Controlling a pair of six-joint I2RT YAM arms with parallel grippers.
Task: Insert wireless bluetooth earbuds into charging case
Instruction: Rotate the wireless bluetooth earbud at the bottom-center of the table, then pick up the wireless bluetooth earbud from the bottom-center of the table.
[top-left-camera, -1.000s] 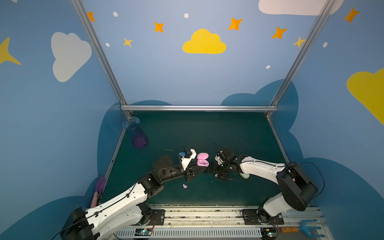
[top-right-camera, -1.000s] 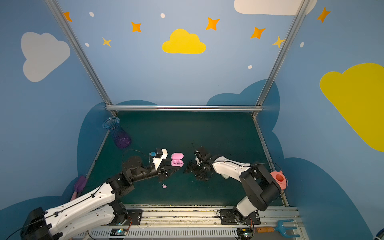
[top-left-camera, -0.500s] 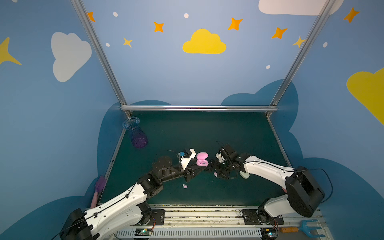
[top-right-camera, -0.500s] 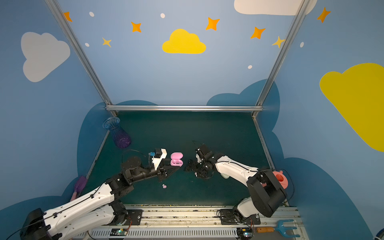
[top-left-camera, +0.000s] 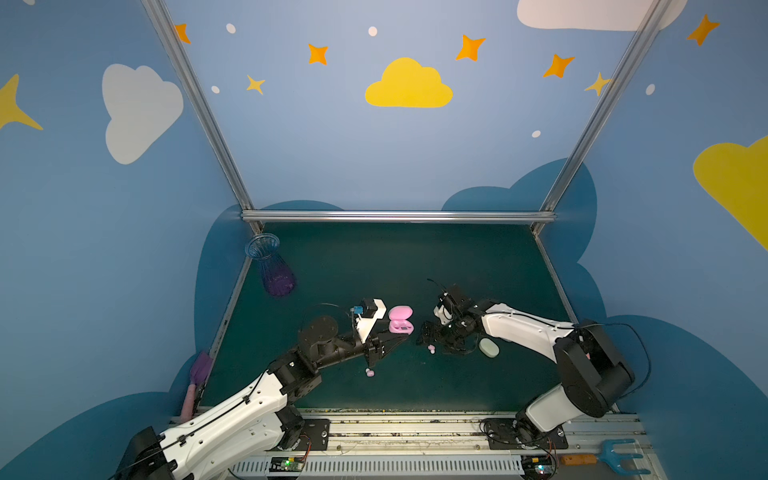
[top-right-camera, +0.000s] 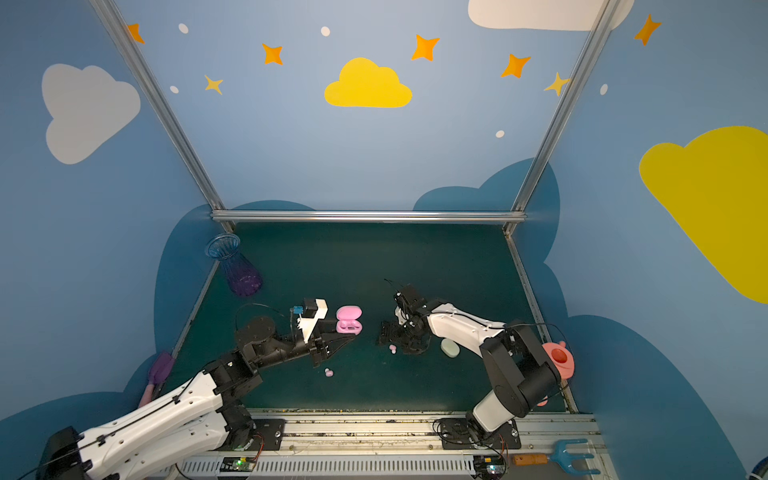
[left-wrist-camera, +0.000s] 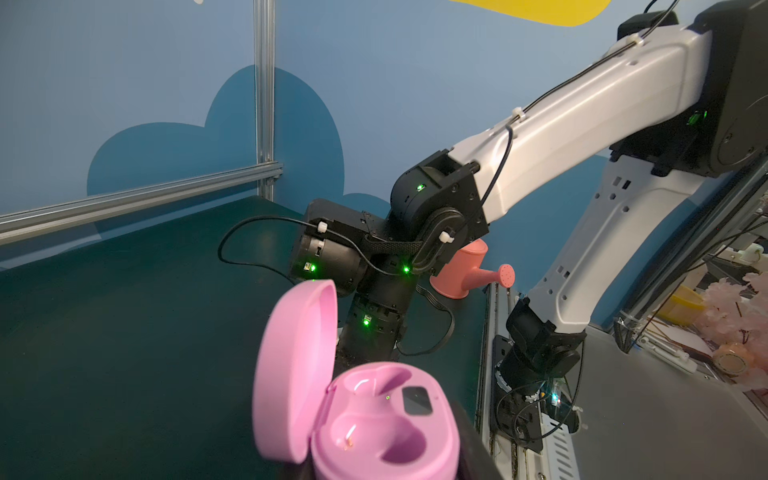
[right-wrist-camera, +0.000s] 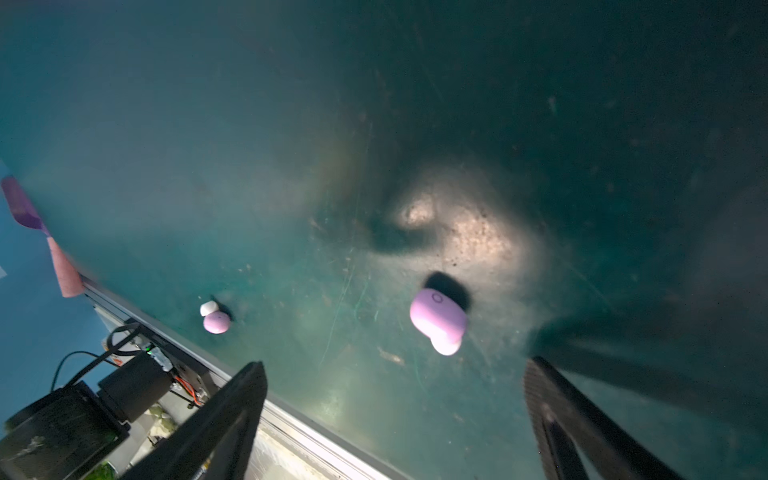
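The pink charging case (top-left-camera: 401, 319) is held above the middle of the mat with its lid open and both sockets bare (left-wrist-camera: 374, 432). My left gripper (top-left-camera: 395, 337) is shut on the case's base. One pink earbud (top-left-camera: 431, 348) lies on the mat just under my right gripper (top-left-camera: 434, 337), which hangs open above it. In the right wrist view this earbud (right-wrist-camera: 438, 322) lies ahead of the spread fingers (right-wrist-camera: 249, 386), untouched. A second pink earbud (top-left-camera: 369, 372) lies nearer the front edge, below my left gripper, and also shows as a small earbud (right-wrist-camera: 216, 320) in the right wrist view.
A closed pale green case (top-left-camera: 488, 347) lies beside my right forearm. A blue-purple vase (top-left-camera: 272, 270) lies at the back left. A purple brush (top-left-camera: 199, 370) sits off the left edge. A pink watering can (top-right-camera: 559, 359) stands at the right edge.
My right arm's elbow swung out and back, and the pale green case now shows beside the forearm. The right gripper stays over the pink earbud. The left arm has moved a little to the left.
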